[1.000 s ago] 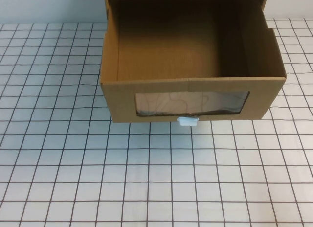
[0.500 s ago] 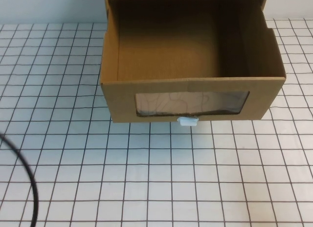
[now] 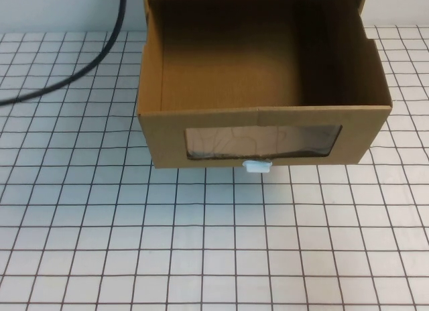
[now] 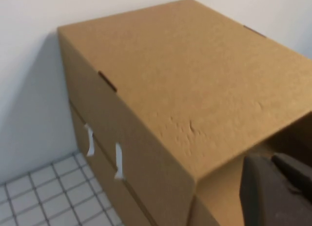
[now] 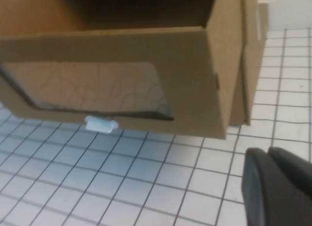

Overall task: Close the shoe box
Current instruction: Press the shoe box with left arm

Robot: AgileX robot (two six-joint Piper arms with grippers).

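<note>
The shoe box (image 3: 261, 123) is brown cardboard and its drawer stands pulled out toward me, empty inside. Its front has a wide clear window (image 3: 263, 141) with a small white pull tab (image 3: 257, 166) below it. Neither gripper shows in the high view. My left gripper (image 4: 273, 187) is shut and empty, hovering above the box's outer sleeve (image 4: 195, 75) near its open end. My right gripper (image 5: 270, 187) is shut and empty, well above the table in front of the drawer's right front corner; the window (image 5: 87, 87) and tab (image 5: 101, 123) show there.
A black cable (image 3: 123, 3) curves across the table's back left. The white gridded table (image 3: 201, 244) stretches in front of the box. A wall stands right behind the sleeve. White tabs (image 4: 117, 160) sit on the sleeve's side.
The black cable has swung from the lower left edge of the high view to the upper left. The box and its drawer have not moved.
</note>
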